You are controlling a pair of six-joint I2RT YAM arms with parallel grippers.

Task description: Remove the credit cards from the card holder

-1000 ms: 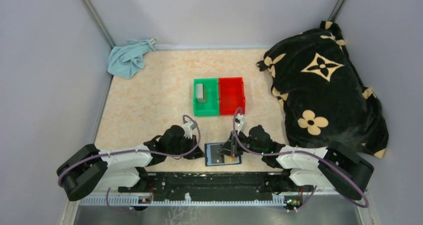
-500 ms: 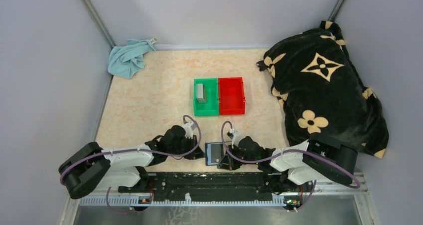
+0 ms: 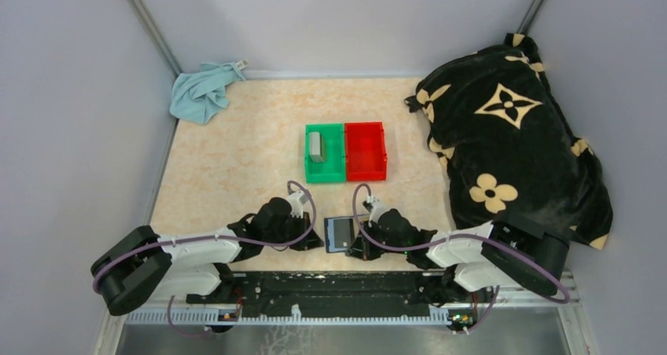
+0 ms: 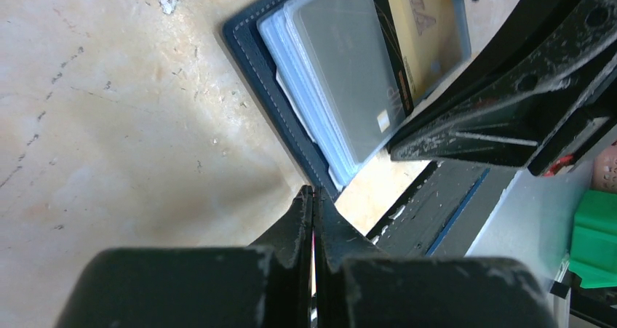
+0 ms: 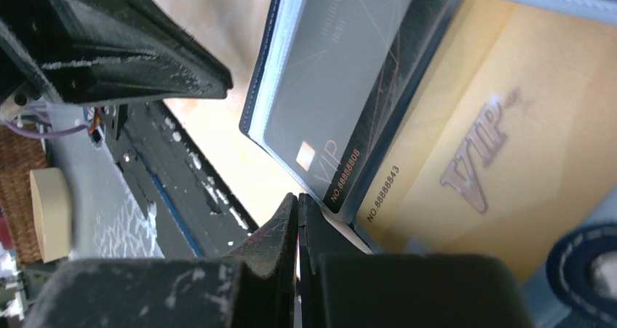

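While cards [image 4: 342, 73] sit in the open wallet [image 3: 340, 234], extraction is pending.
Left gripper [image 4: 313, 197], right gripper [image 5: 298, 201] closed, empty; right should part onto grey card [image 5: 327, 88].

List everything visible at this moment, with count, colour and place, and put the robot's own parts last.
card holder: one, navy blue, open on the table's near edge, between the arms
credit cards: at least two showing, grey and tan-gold, in the card holder
green bin: one, green, mid-table
grey object: one, grey, inside the green bin; too small to identify
red bin: one, red, right beside the green bin
cloth: one, light blue, far left corner
blanket: one, black with tan flowers, heaped at the right
table: one, beige marbled
left pincer: one, black, shut, tip by the card holder's edge
right pincer: one, black, shut, tip by the grey card's corner
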